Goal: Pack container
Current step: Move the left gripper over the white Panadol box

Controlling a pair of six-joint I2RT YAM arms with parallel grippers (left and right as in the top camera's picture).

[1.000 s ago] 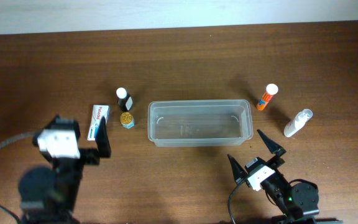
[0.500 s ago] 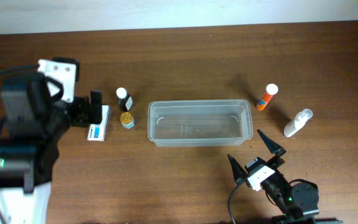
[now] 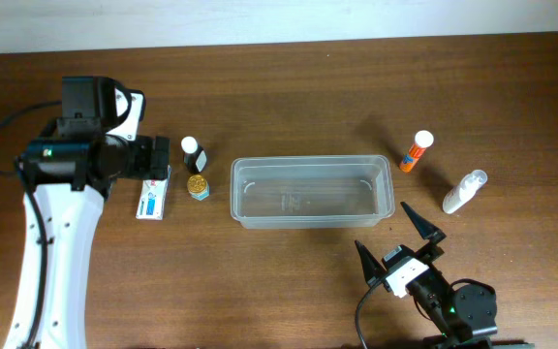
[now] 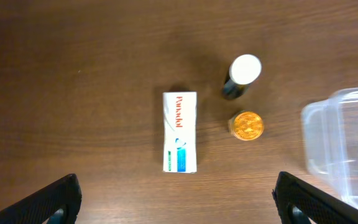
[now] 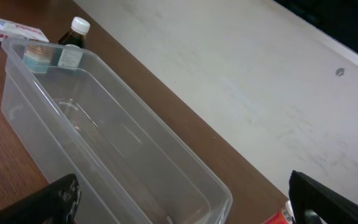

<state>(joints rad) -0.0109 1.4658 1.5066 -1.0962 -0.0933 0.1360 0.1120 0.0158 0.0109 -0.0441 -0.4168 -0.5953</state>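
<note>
Left end effector (image 4: 179, 202), wide open, hangs above the white rectangular cardboard box (image 4: 179, 132), whose long axis lies square to its closing line.

Left fingers (image 4: 55, 199) swung forward — now over white box (image 4: 179, 132).

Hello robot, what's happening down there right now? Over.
Left gripper open above white box. Right gripper open beside container. Container empty, nothing blocking.

The left wrist view's right edge is cutting off the container (image 4: 344, 149). Overhead, the left gripper (image 3: 143, 160) is hiding the far end of the white box (image 3: 149, 201).
</note>
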